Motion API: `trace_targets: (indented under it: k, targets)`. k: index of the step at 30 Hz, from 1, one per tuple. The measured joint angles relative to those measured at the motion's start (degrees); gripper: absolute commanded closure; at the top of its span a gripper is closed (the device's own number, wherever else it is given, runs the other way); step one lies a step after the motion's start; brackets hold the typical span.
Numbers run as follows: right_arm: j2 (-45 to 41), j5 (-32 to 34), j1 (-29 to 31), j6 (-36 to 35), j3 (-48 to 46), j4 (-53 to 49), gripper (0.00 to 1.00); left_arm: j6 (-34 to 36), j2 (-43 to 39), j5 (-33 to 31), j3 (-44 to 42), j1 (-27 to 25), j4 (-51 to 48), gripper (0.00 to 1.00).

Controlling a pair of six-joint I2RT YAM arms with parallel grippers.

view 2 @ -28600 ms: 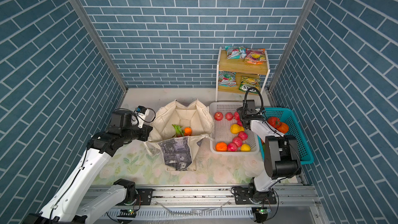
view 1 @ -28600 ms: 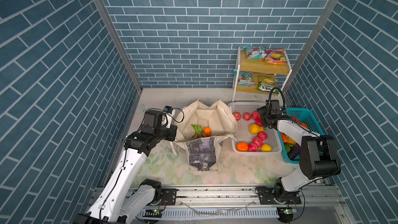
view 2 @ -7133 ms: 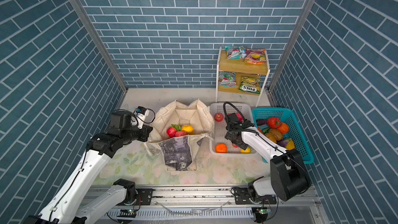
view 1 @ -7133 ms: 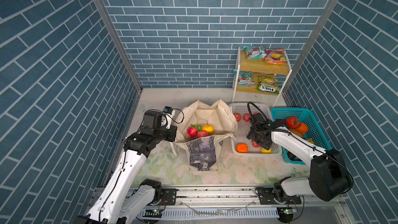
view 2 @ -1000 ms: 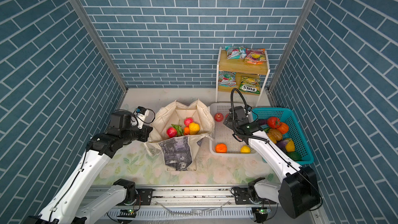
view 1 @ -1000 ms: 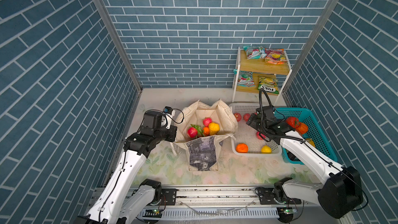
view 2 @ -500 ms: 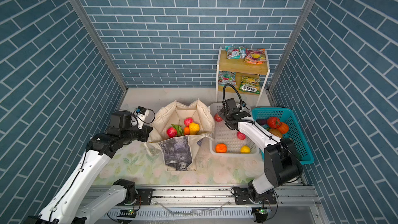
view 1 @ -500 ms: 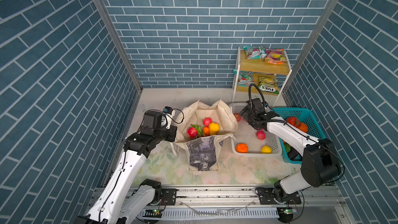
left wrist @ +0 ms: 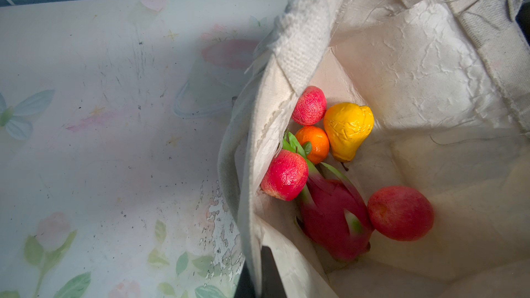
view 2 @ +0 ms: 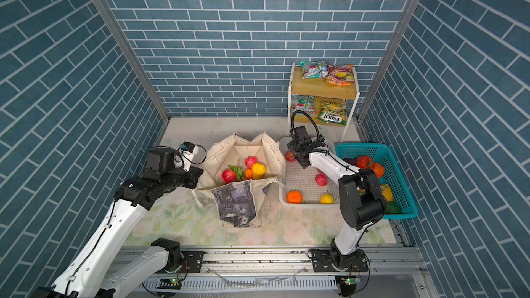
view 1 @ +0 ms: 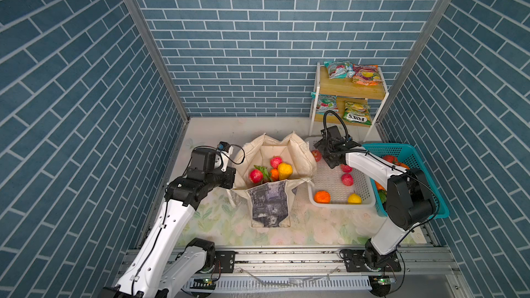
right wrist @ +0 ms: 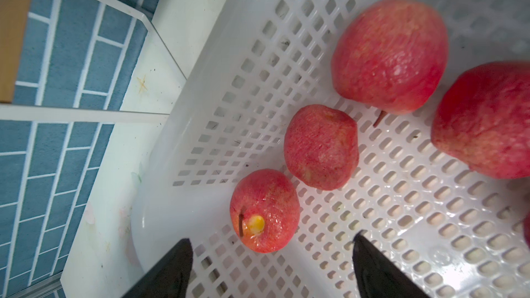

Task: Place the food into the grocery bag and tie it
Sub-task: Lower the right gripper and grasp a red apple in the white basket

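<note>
Blue-brick walls (view 1: 258,38), white basket (right wrist: 229,38): right jaws spread wide, stemmed red apple (right wrist: 265,210) lying just beyond their tips, centred; left jaws pinching canvas tote (left wrist: 301,53) rim.

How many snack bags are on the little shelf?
4. On the top board: a teal packet and an orange packet. On the lower board: a second teal packet and a green packet. More could hide under the top board.

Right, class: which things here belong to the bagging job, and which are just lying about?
Job: grocery bag, held at its rim by the shut left gripper; open right gripper; red apples, orange, yellow pear, snack packets.
Lying about: white basket, teal basket, wooden shelf, floral table cover.
</note>
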Motion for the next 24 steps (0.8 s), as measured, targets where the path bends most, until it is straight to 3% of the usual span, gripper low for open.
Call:
trace_targets:
  k: [24]
  targets:
    - [10.1,-3.9,0.0,1.6,6.6,1.7,0.16,0.0,0.0,0.0,0.0,0.0,0.0,1.00]
